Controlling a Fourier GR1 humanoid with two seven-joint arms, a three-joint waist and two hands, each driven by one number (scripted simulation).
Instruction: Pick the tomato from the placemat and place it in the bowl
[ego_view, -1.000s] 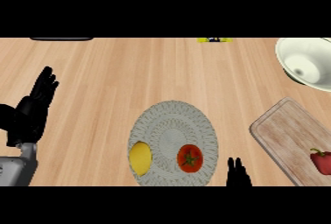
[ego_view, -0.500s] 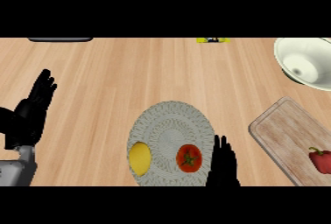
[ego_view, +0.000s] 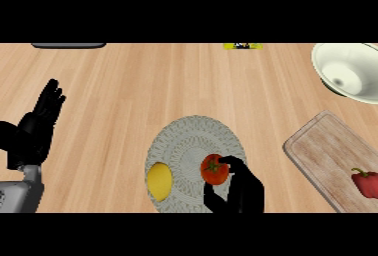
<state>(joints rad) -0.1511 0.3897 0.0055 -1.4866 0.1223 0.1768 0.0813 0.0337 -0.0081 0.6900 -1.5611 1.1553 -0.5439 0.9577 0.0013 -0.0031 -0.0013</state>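
The tomato (ego_view: 213, 169) lies on the round grey placemat (ego_view: 193, 137), in the mat's right part, at about three to four o'clock from the mat's centre. The right hand (ego_view: 242, 189) comes up from the view's lower edge just to the right of it. Seen from the tomato, the palm sits at about four o'clock, and the fingertips (ego_view: 230, 161) curl over the tomato's upper right side, at about one o'clock on the fruit. The fingers are bent and touch the tomato's right flank, hooked round that edge; the far side of the grasp is hidden by the hand, so whether the thumb meets the fruit underneath cannot be told. The tomato rests on the mat.

A yellow lemon (ego_view: 159, 181) lies on the same placemat, at about nine o'clock from the tomato and clear of it.

The white bowl (ego_view: 350, 71) stands at the counter's far right, at about two o'clock from the tomato and well apart from it. Between them, at about three o'clock from the tomato, a wooden cutting board (ego_view: 325, 152) lies on the counter with a red pepper (ego_view: 365, 183) on its near right end.

The left hand (ego_view: 35, 134) rests at the view's left edge, fingers straight and pointing up, well apart from the placemat.
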